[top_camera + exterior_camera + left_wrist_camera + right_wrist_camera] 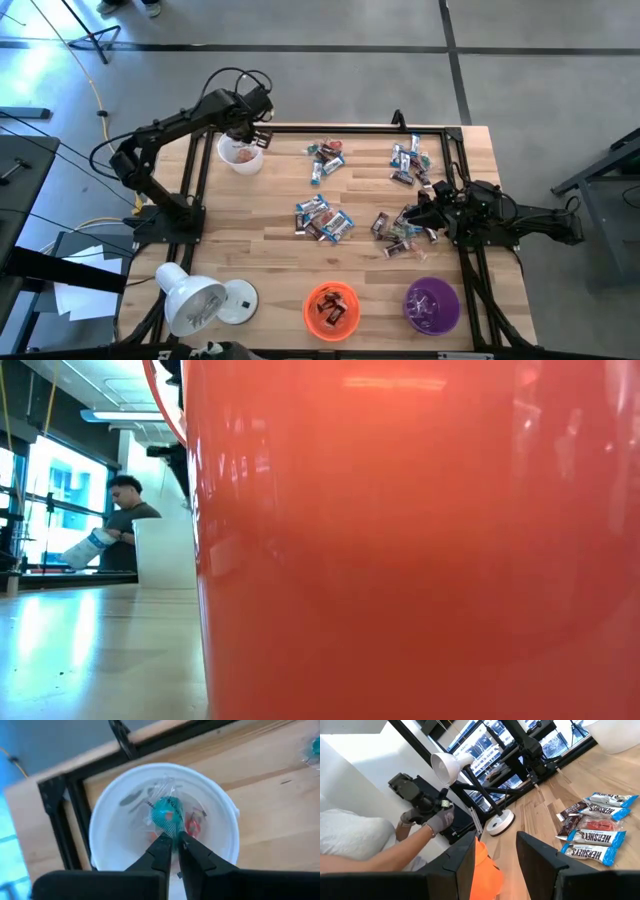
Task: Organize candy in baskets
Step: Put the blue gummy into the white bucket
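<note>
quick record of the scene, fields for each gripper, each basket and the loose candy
left gripper: over the white basket, fingers nearly together on a teal candy
right gripper: raised over the table's right side by loose candy, fingers apart, nothing between them
white basket: far left corner, some candy inside
orange basket: near edge, candy inside
purple basket: near edge, right of orange, contents unclear
loose candy: several clusters mid-table and right
lamp: near left

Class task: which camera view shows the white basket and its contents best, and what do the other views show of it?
The left wrist view: it looks straight down into the white basket, showing wrapped candy inside just beyond the left gripper. The high view shows the basket small at the table's far left corner. The low view shows only the white basket's outside, left of the orange basket. The right wrist view shows only the white basket's lower outside wall.
</note>
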Motion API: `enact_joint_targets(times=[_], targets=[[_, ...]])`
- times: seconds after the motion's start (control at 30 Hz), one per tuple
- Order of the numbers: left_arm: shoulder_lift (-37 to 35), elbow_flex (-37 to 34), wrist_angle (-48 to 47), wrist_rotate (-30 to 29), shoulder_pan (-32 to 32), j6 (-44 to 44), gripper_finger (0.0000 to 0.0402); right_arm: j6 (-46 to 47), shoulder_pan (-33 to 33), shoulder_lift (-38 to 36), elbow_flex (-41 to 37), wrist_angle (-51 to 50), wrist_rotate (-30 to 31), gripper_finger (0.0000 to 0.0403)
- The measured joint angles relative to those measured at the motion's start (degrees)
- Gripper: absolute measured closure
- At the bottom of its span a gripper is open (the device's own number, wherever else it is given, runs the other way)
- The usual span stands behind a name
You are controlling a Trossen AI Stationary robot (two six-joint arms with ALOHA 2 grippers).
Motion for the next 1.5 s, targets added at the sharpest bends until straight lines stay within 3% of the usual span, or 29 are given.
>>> enact_joint_targets(times=[0.27,0.47,0.7,0.87,1.23,1.5], targets=[[-0.04,-0.76,0.63,2.29,1.69,4.31,0.0314,0.0,0.0,0.0,-0.01,0.01,0.01,0.0265],[-0.04,-0.76,5.47,7.5,0.17,6.78,0.031,0.0,0.02,0.0,0.0,0.0,0.0,0.0265],[-0.04,-0.76,18.86,10.83,-3.15,19.29,0.031,0.01,0.02,0.0,0.0,0.01,0.0,0.0265],[0.44,-0.71,23.24,13.61,-3.23,28.24,0.031,0.0,0.0,0.0,0.0,0.02,0.0,0.0265],[11.07,0.05,22.64,30.44,-0.34,26.68,0.031,0.0,0.0,0.0,0.0,0.0,0.0,0.0265],[17.72,6.29,25.72,34.0,-1.18,25.27,0.0288,0.0,0.0,0.0,0.0,0.02,0.0,0.0265]])
